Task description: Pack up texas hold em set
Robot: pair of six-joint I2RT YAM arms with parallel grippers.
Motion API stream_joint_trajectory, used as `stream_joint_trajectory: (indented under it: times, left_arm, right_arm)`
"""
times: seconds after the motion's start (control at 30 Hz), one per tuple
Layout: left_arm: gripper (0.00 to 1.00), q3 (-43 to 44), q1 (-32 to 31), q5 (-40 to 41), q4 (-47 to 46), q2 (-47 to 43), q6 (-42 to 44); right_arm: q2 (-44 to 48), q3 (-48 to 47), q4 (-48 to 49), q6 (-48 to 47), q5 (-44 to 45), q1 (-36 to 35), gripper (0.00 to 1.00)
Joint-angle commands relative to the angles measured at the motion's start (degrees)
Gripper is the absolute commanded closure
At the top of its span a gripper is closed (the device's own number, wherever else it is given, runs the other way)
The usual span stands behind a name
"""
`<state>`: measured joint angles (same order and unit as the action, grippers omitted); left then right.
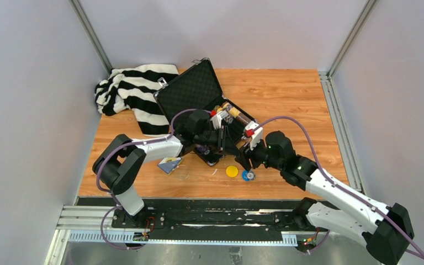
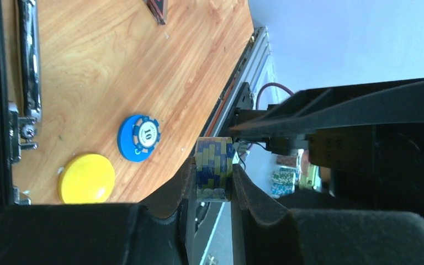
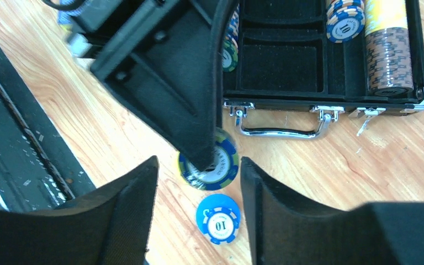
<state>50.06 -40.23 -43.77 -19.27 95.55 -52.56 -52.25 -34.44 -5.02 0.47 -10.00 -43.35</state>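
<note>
The black case point(image 1: 193, 91) lies open on the table, lid up, with rows of chips point(image 3: 386, 49) in its foam base and its metal handle point(image 3: 279, 130) facing me. My left gripper point(image 1: 229, 144) is shut on a small stack of blue-and-yellow chips point(image 2: 214, 168), held on edge just in front of the case; the stack also shows in the right wrist view point(image 3: 223, 160). My right gripper point(image 3: 199, 164) is open and hovers over a blue "10" chip point(image 3: 219, 225) lying on a blue disc. A yellow disc point(image 1: 232, 171) lies beside it.
A black-and-white striped cloth point(image 1: 135, 94) lies at the back left, next to the case lid. A small flat blue-and-yellow item point(image 1: 170, 164) lies under the left arm. The table's front edge and black rail point(image 1: 199, 212) are close in front of the discs.
</note>
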Motion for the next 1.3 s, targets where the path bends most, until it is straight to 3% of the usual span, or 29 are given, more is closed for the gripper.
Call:
stream_joint_trajectory:
  times: [0.0,0.27,0.43,0.53,0.7,1.27]
  left_arm:
    - [1.00,3.5,2.1,-0.3,0.7,1.8,4.2]
    - [1.00,14.7,6.1,15.9,32.4,-0.5,30.4]
    - [1.00,13.2,6.2,26.7,37.0,-8.9,44.0]
    - [1.00,11.7,6.2,27.4,36.5,-10.3,45.3]
    - [1.00,12.3,5.6,18.7,35.6,-5.8,43.5]
    - [1.00,14.1,2.3,28.7,36.5,1.3,46.0]
  right_arm:
    - [5.0,0.8,1.2,0.4,2.0,-0.8,0.38]
    - [8.2,3.1,2.4,1.6,4.4,-0.5,0.38]
    - [4.8,3.2,3.6,1.1,4.0,-0.5,0.38]
    - [2.9,3.5,5.2,1.5,3.6,-0.4,0.39]
    - [0.4,3.7,6.9,2.4,2.3,-0.4,0.40]
    - [0.9,4.8,6.5,3.0,3.1,-0.3,0.40]
